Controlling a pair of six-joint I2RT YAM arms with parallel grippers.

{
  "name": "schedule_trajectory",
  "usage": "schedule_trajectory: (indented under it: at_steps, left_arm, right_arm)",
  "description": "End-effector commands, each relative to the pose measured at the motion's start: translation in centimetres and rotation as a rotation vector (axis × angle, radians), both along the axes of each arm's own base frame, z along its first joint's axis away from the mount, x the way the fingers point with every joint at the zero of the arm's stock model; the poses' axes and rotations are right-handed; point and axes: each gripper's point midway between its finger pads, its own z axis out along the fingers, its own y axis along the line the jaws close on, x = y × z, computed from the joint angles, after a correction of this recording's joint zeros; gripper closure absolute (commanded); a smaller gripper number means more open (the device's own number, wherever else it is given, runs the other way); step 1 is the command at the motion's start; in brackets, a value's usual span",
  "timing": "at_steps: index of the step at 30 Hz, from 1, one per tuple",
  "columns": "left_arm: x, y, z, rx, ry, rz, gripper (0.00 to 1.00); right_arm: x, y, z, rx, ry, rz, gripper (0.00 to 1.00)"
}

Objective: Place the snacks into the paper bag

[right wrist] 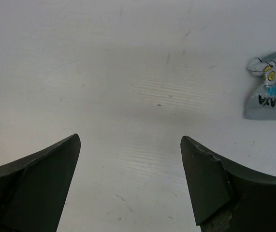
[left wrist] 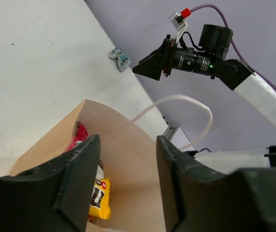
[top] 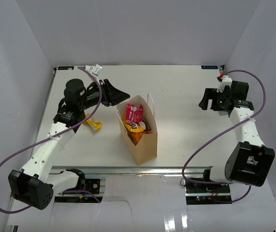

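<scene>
Black left gripper [left wrist: 128,145] is held open at tan kraft paper bag [left wrist: 46,145] mouth; right gripper [right wrist: 129,140] is spread empty. Silver foil packet [right wrist: 269,87] is judged light, slippery, best pinched mid-body.

Left gripper [top: 122,95] spread wide, right gripper [top: 203,103] spread wide, both empty

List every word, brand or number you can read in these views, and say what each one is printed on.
"ALAXA", roughly: dark letters on the silver packet. The first letter is unclear and the blue print beside it is too blurred to read.
"m": part of the brown logo on the yellow M&M's pack inside the paper bag. The rest is hidden.
Pink-red pack: the print is too small to read.
Nothing else carries readable text.
</scene>
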Motion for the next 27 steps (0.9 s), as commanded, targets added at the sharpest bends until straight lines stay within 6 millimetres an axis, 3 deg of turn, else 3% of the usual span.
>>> schedule_trajectory:
  at_steps: [1, 2, 4, 5, 7, 12, 13, 14, 15, 17, 19, 22, 25, 27]
  left_arm:
    - [-0.7, 0.5, 1.3, -0.002, -0.065, 0.012, 0.37]
    - [-0.7, 0.7, 1.4, 0.002, -0.070, 0.024, 0.32]
    - [-0.5, 1.1, 1.5, 0.020, -0.088, 0.053, 0.29]
    - [0.1, 1.6, 1.6, 0.029, -0.093, 0.098, 0.27]
    - [0.4, 2.4, 1.5, 0.053, -0.104, 0.155, 0.21]
    - [2.0, 6.5, 1.1, 0.119, -0.108, 0.424, 0.02]
    - [2.0, 7.2, 0.6, 0.139, -0.091, 0.457, 0.02]
    - [2.3, 8.2, 0.5, 0.160, -0.095, 0.516, 0.02]
    - [1.9, 8.8, 0.4, 0.172, -0.091, 0.539, 0.02]
    - [2.0, 10.1, -0.2, 0.203, -0.085, 0.602, 0.02]
    - [1.3, 10.7, -1.2, 0.221, -0.062, 0.621, 0.02]
    - [0.8, 11.9, -2.4, 0.229, -0.037, 0.674, 0.02]
    - [0.1, 12.3, -4.5, 0.227, 0.012, 0.691, 0.02]
    - [-0.3, 12.4, -6.1, 0.239, 0.044, 0.694, 0.02]
  right_arm:
    - [1.9, -4.1, 0.7, -0.095, 0.009, -0.223, 0.10]
    - [2.4, -5.7, 0.8, -0.150, 0.017, -0.298, 0.10]
    - [2.8, -7.2, -0.9, -0.202, 0.083, -0.371, 0.10]
    - [3.1, -9.4, -0.7, -0.278, 0.092, -0.460, 0.10]
    - [3.4, -11.6, -2.8, -0.381, 0.174, -0.546, 0.10]
    - [7.1, -15.2, -6.2, -0.641, 0.281, -0.480, 0.10]
    - [7.4, -16.4, -6.5, -0.699, 0.298, -0.495, 0.10]
    - [7.8, -16.9, -8.4, -0.728, 0.343, -0.469, 0.10]
    - [8.8, -17.6, -7.9, -0.755, 0.333, -0.455, 0.09]
    - [9.8, -17.9, -9.2, -0.761, 0.350, -0.415, 0.03]
    - [11.1, -17.9, -9.0, -0.768, 0.325, -0.370, 0.02]
    - [12.4, -17.8, -10.4, -0.772, 0.327, -0.316, 0.00]
    - [13.2, -17.7, -11.9, -0.774, 0.343, -0.254, 0.09]
    - [13.2, -17.3, -12.6, -0.762, 0.357, -0.215, 0.25]
